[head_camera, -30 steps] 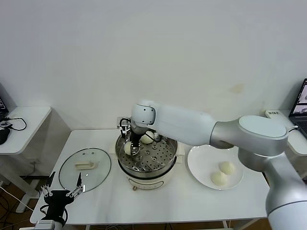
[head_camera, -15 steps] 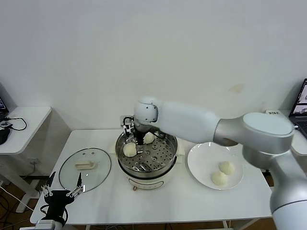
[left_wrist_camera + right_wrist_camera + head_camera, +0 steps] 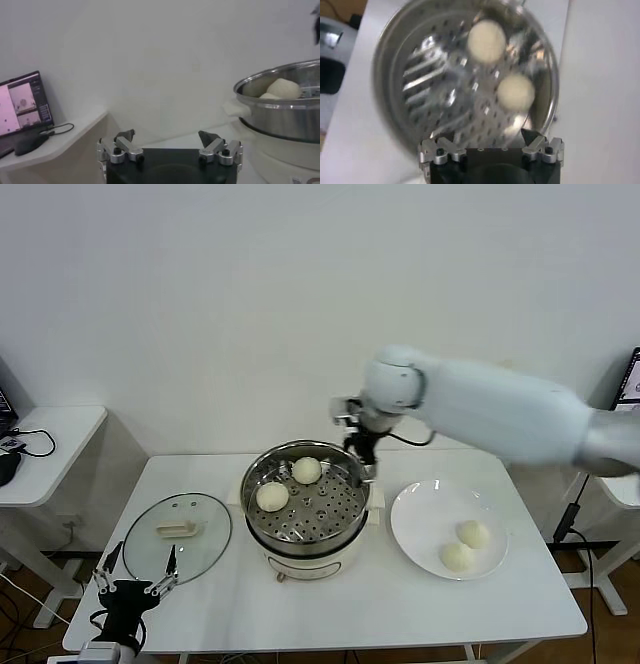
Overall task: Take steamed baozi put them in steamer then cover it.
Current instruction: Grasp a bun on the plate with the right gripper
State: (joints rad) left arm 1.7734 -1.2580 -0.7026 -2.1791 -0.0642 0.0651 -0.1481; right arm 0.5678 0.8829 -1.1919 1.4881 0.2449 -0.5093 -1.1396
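The head camera looks forward and down from above onto the desk point(image 3: 330, 604), taking in the steamer point(image 3: 305, 509), the cover point(image 3: 177, 536) and the plate point(image 3: 447, 529) against a white wall. The left wrist camera sits low near the desk's edge, facing level across it, close behind its own fingers point(image 3: 125, 136), with the steamer point(image 3: 285, 107) seen side-on. The right wrist camera hangs above, looking straight down into the steamer point(image 3: 465, 75). All three views share the steamer and the two baozi point(image 3: 486, 41) inside it.
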